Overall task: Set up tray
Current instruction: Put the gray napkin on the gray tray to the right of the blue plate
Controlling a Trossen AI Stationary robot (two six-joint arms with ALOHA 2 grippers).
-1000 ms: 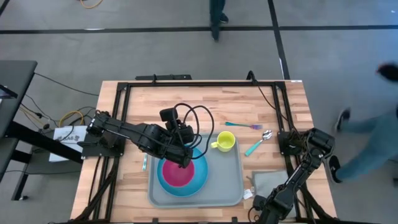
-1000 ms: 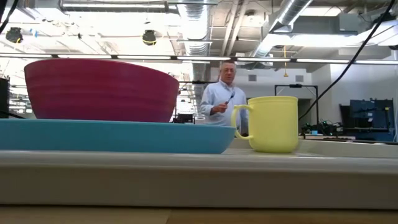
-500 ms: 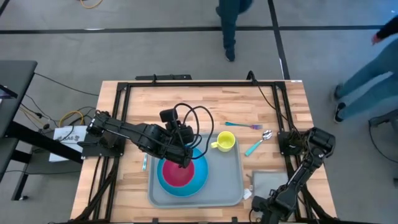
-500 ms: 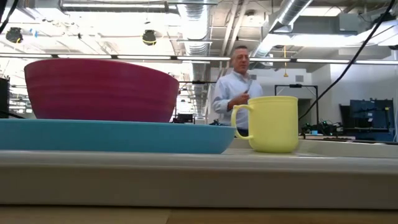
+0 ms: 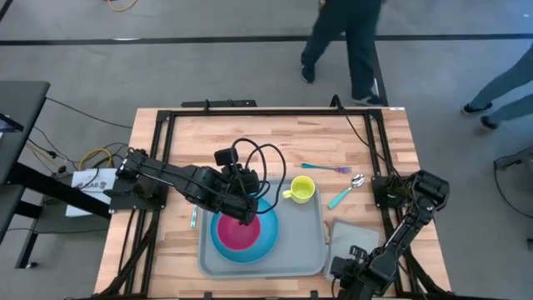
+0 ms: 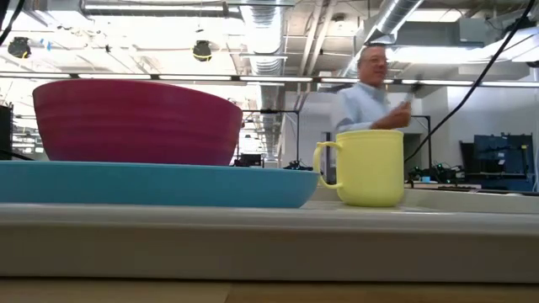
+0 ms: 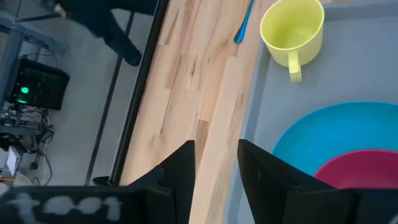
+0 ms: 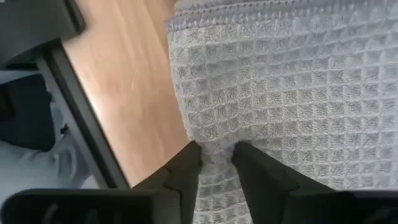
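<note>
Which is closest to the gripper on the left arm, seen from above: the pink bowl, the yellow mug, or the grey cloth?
From the left gripper:
1. Pink bowl, right beside it, on the blue plate.
2. Yellow mug, at the tray's far right corner.
3. Grey cloth, off the tray, under the right gripper.

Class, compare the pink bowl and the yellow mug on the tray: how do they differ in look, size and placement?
The pink bowl is wide and has no handle; the yellow mug is narrower with a side handle. The bowl sits on the blue plate; the mug stands directly on the tray. Both are upright, open and look empty.
</note>
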